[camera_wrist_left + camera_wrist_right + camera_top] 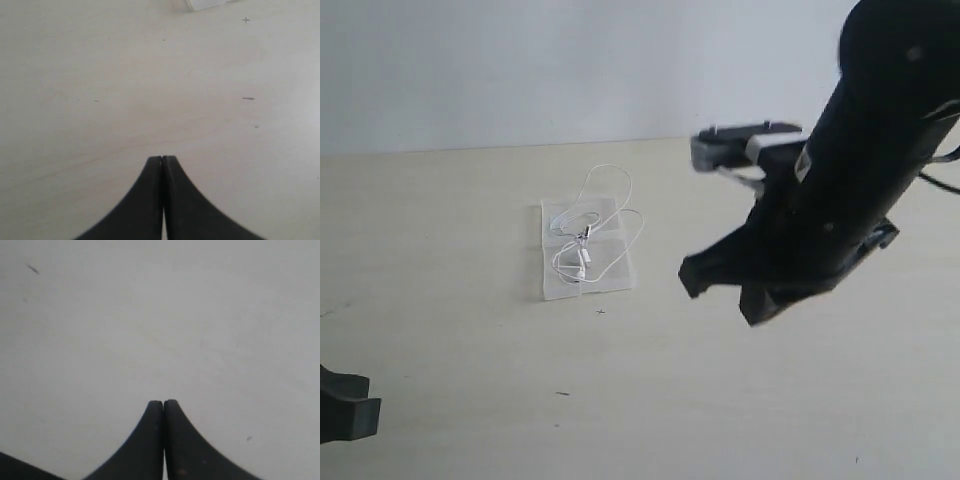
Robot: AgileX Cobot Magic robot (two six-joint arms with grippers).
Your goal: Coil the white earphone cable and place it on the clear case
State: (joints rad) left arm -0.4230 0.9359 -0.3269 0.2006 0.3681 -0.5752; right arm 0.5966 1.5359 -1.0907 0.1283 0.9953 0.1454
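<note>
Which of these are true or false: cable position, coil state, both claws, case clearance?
1. The thin white earphone cable lies on the flat clear plastic case. True.
2. The left claw is open. False: its jaws are pressed together with nothing between them.
3. The right claw grips the cable. False: it is shut and empty over the bare pale tabletop.
4. The case sits apart from both arms. True.
5. The cable is wound into a tight coil. False: it lies in loose loops, and one runs past the case's edge onto the tabletop.
</note>
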